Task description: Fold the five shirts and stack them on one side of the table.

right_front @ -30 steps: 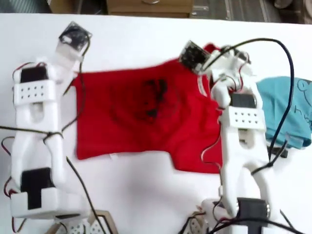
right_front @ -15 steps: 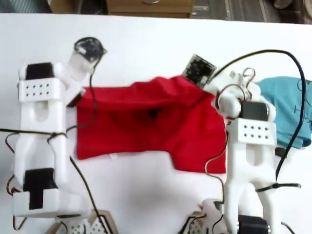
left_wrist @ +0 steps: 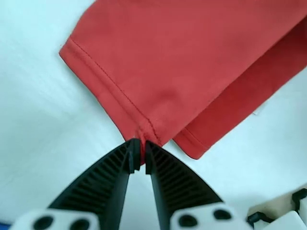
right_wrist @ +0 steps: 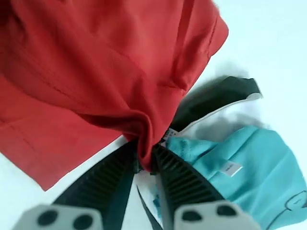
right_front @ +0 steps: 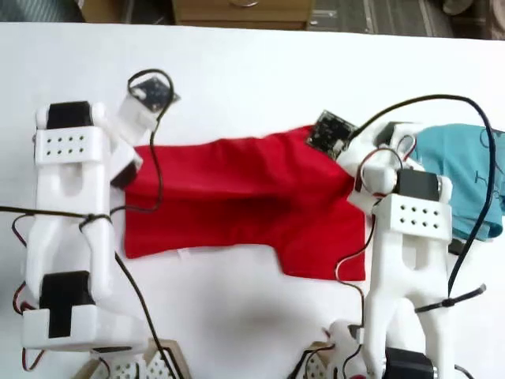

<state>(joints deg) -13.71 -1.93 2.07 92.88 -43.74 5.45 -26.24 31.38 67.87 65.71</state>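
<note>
Red shirt (right_front: 237, 205) lies across the middle of the white table (right_front: 237, 71), between the two arms, folded over so that two layers show. Its near edge rests flat on the table. At the near right corner a lower layer sticks out past the rest, close to the base of the right arm (right_front: 410, 237). The left arm (right_front: 67, 197) stands at the shirt's left edge. The left claw (left_wrist: 138, 155) is pinched tight on the shirt's hem, right at a seam at the corner of the upper layer, with only cloth between its two ribbed black fingers (left_wrist: 108, 177). The lower layer lies just beyond that corner. The right claw (right_wrist: 146, 155) is likewise closed, gripping a bunched fold of red cloth at the shirt's far right corner, and the fabric puckers into creases around the grip. Just beside this claw, on the right side of the table, a teal shirt (right_front: 461, 174) lies folded on top of other shirts, partly hidden behind the right arm in the high view. Farther off, the white table runs on to its far edge.
</note>
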